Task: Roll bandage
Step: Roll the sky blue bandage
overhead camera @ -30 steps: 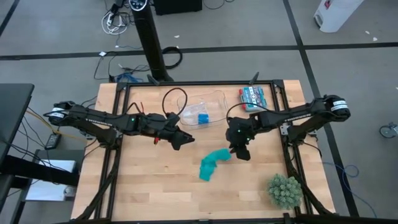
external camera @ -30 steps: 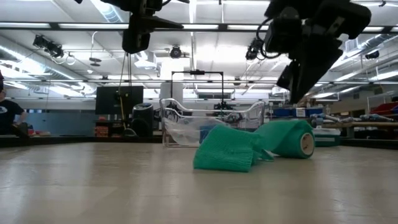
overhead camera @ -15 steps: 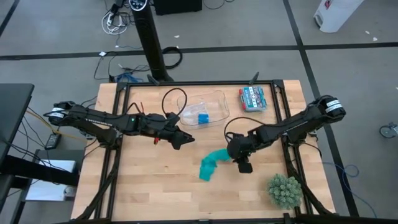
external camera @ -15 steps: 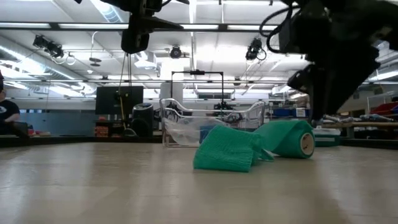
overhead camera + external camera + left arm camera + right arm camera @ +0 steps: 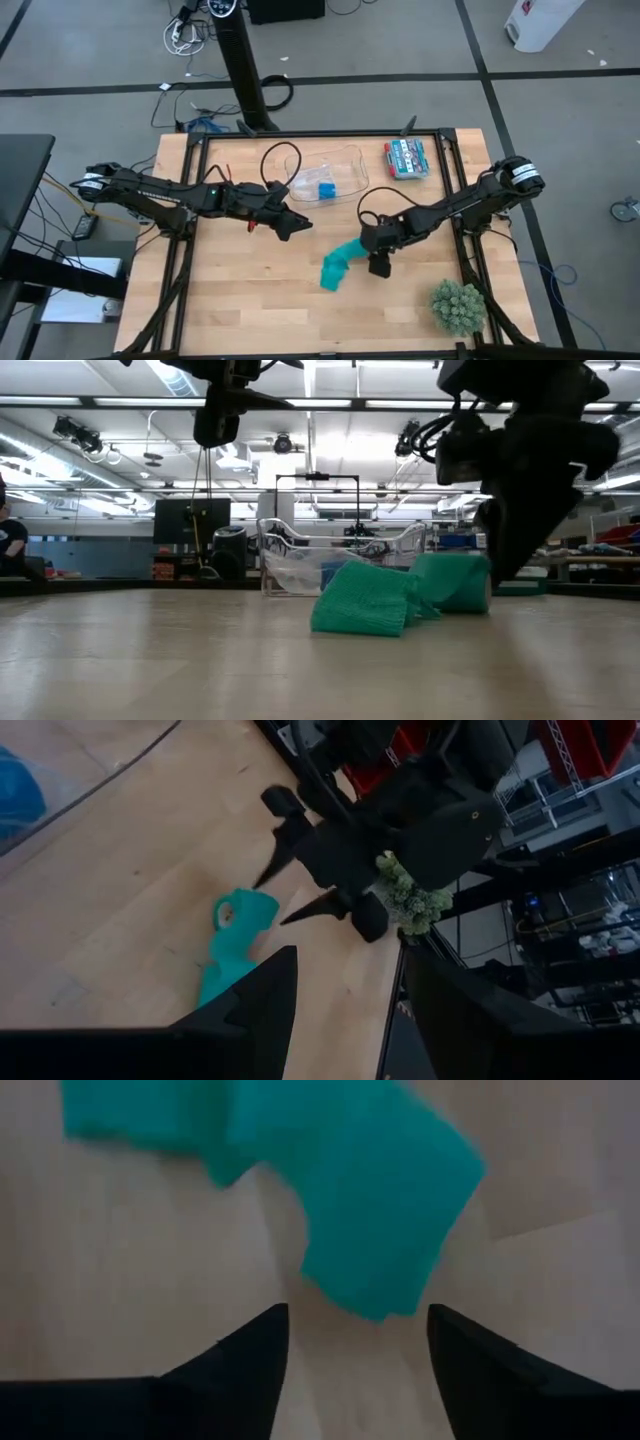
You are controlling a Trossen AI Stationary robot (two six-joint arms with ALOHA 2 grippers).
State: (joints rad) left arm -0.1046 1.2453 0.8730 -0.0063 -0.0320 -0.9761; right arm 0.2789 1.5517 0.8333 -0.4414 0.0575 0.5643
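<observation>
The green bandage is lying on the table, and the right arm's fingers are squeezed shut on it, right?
Not quite. The bandage does lie on the table, but the right gripper isn't squeezing it. The right wrist view shows its fingers spread open, one on each side, with the bandage just ahead of them and not pinched.

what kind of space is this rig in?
Probably a robotics lab or workshop: a bare floor with loose cables beside the wooden table, strip ceiling lights, and shelves of equipment behind.
</observation>
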